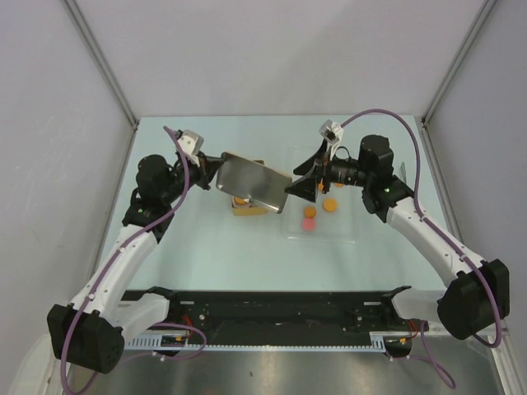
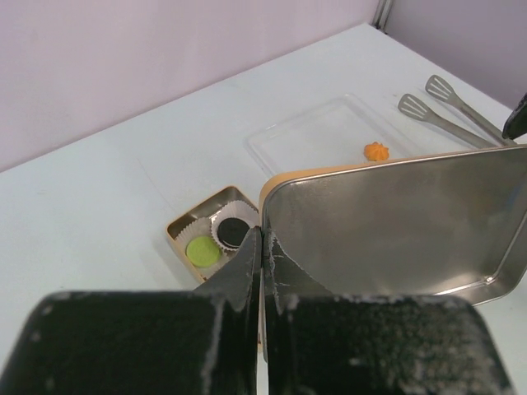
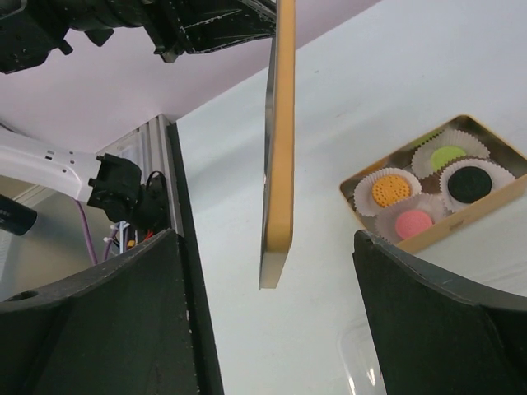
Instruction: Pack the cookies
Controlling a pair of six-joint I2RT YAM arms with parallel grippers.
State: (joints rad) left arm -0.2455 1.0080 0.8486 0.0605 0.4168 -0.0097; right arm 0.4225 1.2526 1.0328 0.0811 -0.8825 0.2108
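Table [image 1: 206,247]: pale mint-green top, smooth and matt, filling the floor of the enclosure from wall to wall; soft, faint shadows lay on it.
Back wall [image 1: 272,49]: plain panel of pale lilac-grey, unmarked.
Left wall [image 1: 49,164]: the same pale panel, running down the table's left side.
Right wall [image 1: 494,123]: matching panel on the right side.
Left post [image 1: 103,66]: slim silver-grey metal strut, set in the back left corner where the panels met.
Right post [image 1: 457,62]: its twin in the back right corner.
Near edge: black base plate [image 1: 280,309] across the table's width, with a brushed metal sheet [image 1: 288,370] below it.
Light: even and diffuse, without hard shadows.
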